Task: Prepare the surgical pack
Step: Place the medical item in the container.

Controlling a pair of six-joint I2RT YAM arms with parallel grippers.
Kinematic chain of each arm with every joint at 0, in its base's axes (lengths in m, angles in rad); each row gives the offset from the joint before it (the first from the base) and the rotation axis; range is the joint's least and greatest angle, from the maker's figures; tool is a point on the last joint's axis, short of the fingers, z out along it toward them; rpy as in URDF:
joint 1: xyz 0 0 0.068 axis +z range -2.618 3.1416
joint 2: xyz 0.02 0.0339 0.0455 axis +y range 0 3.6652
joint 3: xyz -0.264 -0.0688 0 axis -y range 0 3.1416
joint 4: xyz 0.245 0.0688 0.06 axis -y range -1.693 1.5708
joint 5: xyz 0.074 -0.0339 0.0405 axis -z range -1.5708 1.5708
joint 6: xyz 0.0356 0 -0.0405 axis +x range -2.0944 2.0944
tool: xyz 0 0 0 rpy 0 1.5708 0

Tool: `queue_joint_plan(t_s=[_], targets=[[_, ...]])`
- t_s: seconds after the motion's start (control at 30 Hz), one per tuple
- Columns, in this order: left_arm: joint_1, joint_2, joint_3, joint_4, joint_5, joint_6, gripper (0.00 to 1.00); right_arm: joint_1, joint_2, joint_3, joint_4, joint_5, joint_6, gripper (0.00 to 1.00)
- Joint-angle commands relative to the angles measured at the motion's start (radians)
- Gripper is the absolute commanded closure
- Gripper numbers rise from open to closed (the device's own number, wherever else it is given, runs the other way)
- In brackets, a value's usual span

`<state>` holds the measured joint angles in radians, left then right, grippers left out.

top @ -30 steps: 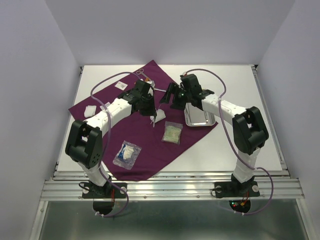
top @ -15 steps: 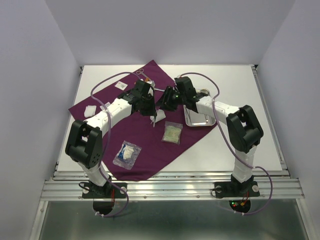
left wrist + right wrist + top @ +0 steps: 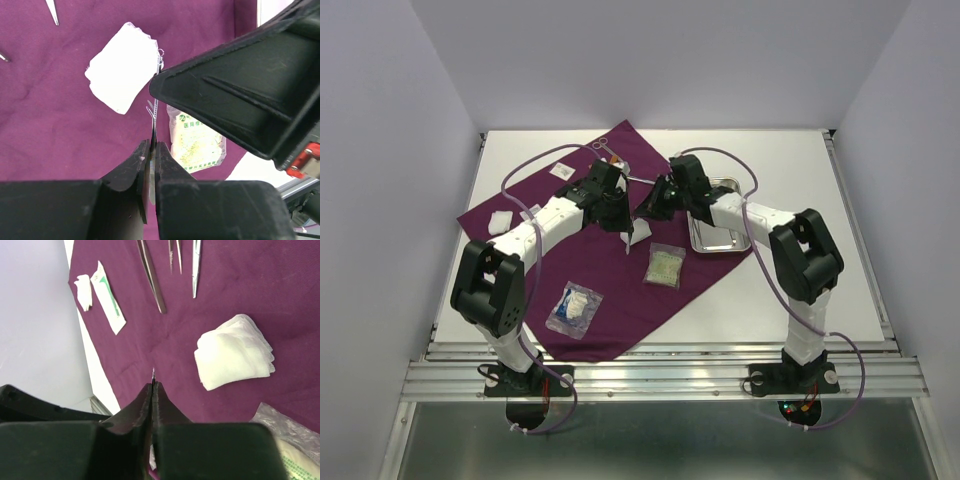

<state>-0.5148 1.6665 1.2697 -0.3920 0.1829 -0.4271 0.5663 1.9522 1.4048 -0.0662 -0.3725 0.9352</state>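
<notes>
Near on purple cloth (image 3: 620, 300): clear packet (image 3: 666, 266), then gauze pad (image 3: 122, 75) & steel tray (image 3: 715, 238) at right. Over cloth my left tool (image 3: 152, 147) pinches thin metal instrument (image 3: 155, 114); my right tool (image 3: 152, 387) is pressed together, seemingly on its tip.

A white table (image 3: 800, 180) fills the middle of the top view, plain and matte. Pale lavender walls close it in on three sides: a back wall (image 3: 660, 60), a left wall (image 3: 380, 200) and a right wall (image 3: 920, 200). A thin metal rail (image 3: 863, 240) runs along the table's right edge, and a like one (image 3: 453, 250) along its left. Ribbed aluminium bars (image 3: 660, 378) cross the near edge, with a dull grey panel (image 3: 660, 440) below them. The right wrist view shows a strip of table (image 3: 95, 365) with lavender wall (image 3: 35, 315) beside it. The left wrist view catches a white patch of table (image 3: 272, 7) at the top right.
</notes>
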Motion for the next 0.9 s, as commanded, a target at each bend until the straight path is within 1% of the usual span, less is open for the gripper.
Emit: queue_joint_plan(t_s=[0.0,0.37,0.6,0.87], targets=[[0.006,-0.063,-0.013,0.008,0.009,0.019,1.00,0.009,0.027,0.034,0.025,0.044,-0.015,0.99],[0.015,-0.091,-0.067,0.008,0.003,0.028,1.00,0.009,0.096,0.141,-0.026,0.119,-0.044,0.99],[0.018,-0.093,-0.108,0.012,-0.005,0.034,1.00,0.009,0.137,0.218,-0.057,0.141,-0.047,0.99],[0.024,-0.088,-0.130,0.012,-0.025,0.039,1.00,0.009,0.143,0.237,-0.073,0.178,-0.052,0.99]])
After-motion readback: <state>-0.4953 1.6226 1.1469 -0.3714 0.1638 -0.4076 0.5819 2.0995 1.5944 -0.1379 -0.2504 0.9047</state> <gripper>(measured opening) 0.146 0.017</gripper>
